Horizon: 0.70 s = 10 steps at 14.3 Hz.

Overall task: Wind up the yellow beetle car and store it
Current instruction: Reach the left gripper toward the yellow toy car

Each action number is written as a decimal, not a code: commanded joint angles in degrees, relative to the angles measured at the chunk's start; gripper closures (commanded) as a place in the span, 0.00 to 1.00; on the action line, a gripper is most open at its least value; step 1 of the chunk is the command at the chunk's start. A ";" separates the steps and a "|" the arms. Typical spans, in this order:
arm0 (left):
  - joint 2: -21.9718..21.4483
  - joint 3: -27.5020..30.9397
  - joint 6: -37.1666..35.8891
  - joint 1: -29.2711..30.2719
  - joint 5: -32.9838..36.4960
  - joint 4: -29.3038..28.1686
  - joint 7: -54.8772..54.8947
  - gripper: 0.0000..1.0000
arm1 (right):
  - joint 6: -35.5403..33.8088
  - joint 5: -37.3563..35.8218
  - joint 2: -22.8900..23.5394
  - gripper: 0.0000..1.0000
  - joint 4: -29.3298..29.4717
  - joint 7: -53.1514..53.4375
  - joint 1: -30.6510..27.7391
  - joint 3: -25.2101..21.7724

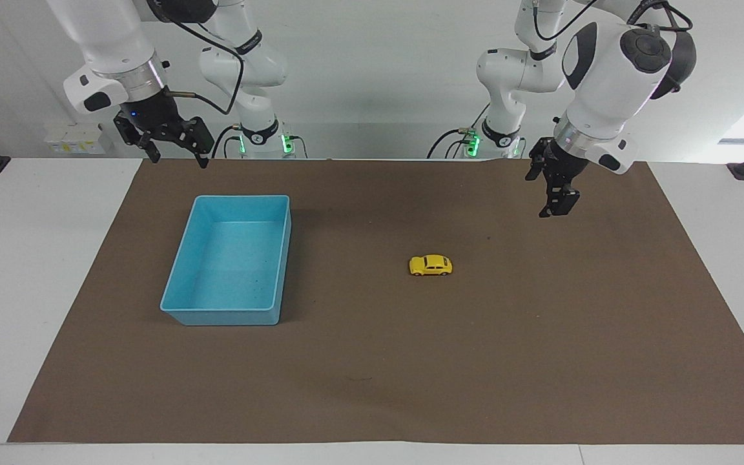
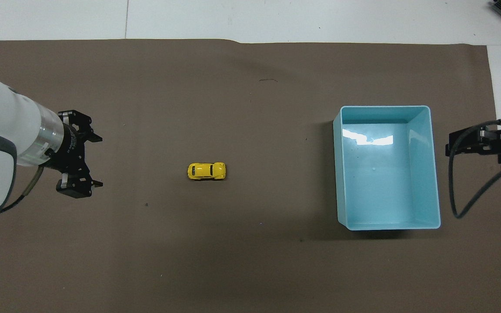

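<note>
Yellow beetle car point(image 1: 431, 265) (only one) sits on the brown mat point(image 1: 372, 387), beside one empty light blue bin point(image 1: 185, 309). Left gripper point(image 2: 96, 161) hovers spread over bare mat; right gripper point(image 1: 175, 155), also spread, waits above the mat's edge.

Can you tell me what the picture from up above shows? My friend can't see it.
A tiny yellow beetle car sits alone on the brown mat, mid-table. The left gripper, fingers open, hangs over the mat toward the left arm's end. An empty light blue bin sits toward the right arm's end, with the waiting right gripper beside it.
</note>
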 commanded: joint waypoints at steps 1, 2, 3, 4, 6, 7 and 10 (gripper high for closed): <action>-0.56 0.86 5.01 -2.56 -1.23 -4.74 -7.35 0.00 | -0.87 0.21 -0.20 0.00 0.14 -1.46 -0.87 0.56; -0.47 0.86 8.08 -4.05 -1.67 -6.50 -10.68 0.00 | -0.87 0.21 -0.20 0.00 0.14 -1.46 -0.87 0.56; -0.47 0.86 11.85 -5.72 -1.76 -8.17 -13.50 0.00 | -0.96 0.21 -0.20 0.00 0.14 -1.46 -0.87 0.56; -0.30 0.86 14.67 -6.95 -1.76 -9.49 -14.31 0.00 | -0.96 0.21 -0.28 0.00 0.05 -1.46 -0.87 0.47; 3.20 0.86 16.10 -10.29 -1.85 -9.33 -14.50 0.00 | -1.05 0.21 -0.29 0.00 0.05 -1.46 -0.87 0.47; 5.48 0.86 18.45 -11.87 -1.85 -9.24 -14.41 0.00 | -1.05 0.21 -0.29 0.00 0.05 -1.46 -0.87 0.47; 11.29 0.86 24.61 -15.92 -1.85 -9.33 -14.50 0.00 | -1.22 0.21 -0.29 0.00 -0.04 -1.46 -0.87 0.56</action>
